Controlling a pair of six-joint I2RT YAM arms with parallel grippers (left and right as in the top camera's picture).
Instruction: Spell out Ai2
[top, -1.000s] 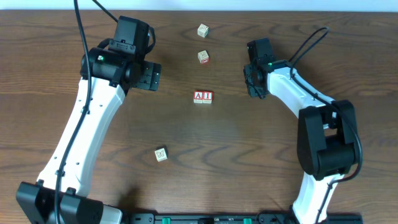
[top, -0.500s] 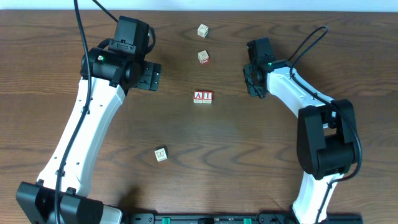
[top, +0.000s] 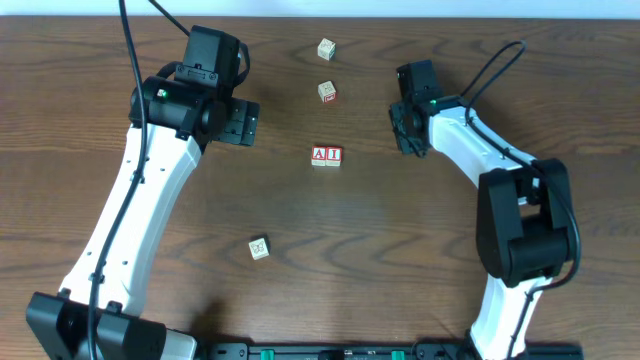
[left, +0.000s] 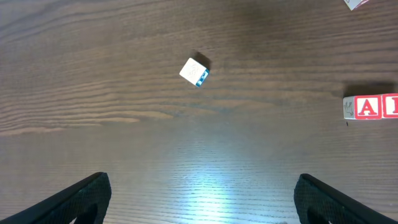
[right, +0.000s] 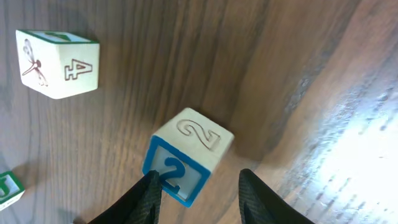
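1. The right gripper (right: 199, 177) is hanging low over the brown wooden table (top: 400, 230), well to the right of the middle in the overhead view.
2. The blue-edged "2" cube (right: 189, 149) is sitting at the tips of its fingers (right: 140, 199), one finger on either side.
3. One finger is meeting the cube's lower blue corner. A thin gap seems to be showing at the other, so I cannot tell whether the cube is being clamped.
4. The "A" cube (top: 319, 155) and the "I" cube (top: 334, 155) are lying touching, side by side, near the table's middle and well apart from the "2".
5. The left gripper (left: 202, 183) is hovering with its fingers spread wide and nothing between them, looking down on a white cube with a blue side (left: 194, 71).
6. The step in hand is probably taking the "2" to the free side of the "I".
7. To do it well, the fingers should be closing on two flat opposite faces, not on corners, since the cube looks turned.
8. The "2" should be going down with its digit upward, flush beside the "I", without nudging the pair.
9. A stray cube marked "4" (right: 62, 62) is lying near; the path should be avoiding it.
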